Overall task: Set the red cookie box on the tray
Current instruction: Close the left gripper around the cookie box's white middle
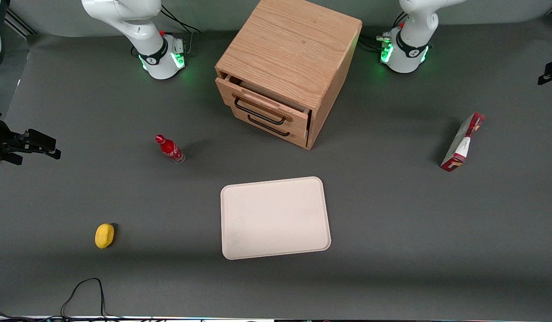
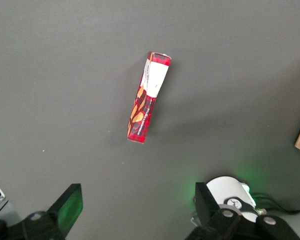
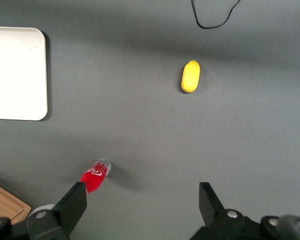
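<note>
Gripper point(image 2: 135, 212) hung wide open off to one side of the box point(image 2: 148, 97), holding nothing. Box point(image 1: 462, 142) stood on edge, right of frame in the front view, well apart from the tray point(image 1: 276, 248).

1. I see the box point(image 1: 462, 142) red with a white-grey panel.
2. The tray point(image 1: 276, 218) is pale beige-pink.
3. My gripper point(image 2: 135, 212) has black fingers.
4. The table point(image 1: 392, 250) is dark grey.

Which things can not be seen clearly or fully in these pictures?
- Left pincer: open above the table near the red cookie box; the wrist view's edge cuts off its body.
- Red cookie box: print too small to read.
- Drawer cabinet: its open top drawer's inside is hidden by the cabinet top, front view.
- Tray: cut off by the right wrist view's edge.
</note>
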Controlling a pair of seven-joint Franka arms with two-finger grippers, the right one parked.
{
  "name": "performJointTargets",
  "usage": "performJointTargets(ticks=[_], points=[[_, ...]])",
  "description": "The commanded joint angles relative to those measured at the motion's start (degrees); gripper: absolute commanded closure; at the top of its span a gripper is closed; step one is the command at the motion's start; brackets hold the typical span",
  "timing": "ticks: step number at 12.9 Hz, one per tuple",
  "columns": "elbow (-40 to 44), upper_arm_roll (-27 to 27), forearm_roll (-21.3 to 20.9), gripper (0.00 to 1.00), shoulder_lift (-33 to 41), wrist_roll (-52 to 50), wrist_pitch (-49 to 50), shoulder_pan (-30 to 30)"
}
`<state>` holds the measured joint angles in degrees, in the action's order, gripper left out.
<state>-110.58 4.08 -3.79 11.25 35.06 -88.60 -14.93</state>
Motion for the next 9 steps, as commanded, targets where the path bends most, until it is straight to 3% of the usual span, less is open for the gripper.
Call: performJointTargets(ticks=[1, 6, 9], points=[[-14.97, -0.21, -0.43, 0.01, 5.53, 3.08, -11.2, 0.08], [-32.73, -0.3, -0.43, 0.01, 4.4, 5.28, -34.91, 0.95], [-35.31, -0.39, -0.43, 0.01, -2.35, 8.79, -45.31, 0.78]])
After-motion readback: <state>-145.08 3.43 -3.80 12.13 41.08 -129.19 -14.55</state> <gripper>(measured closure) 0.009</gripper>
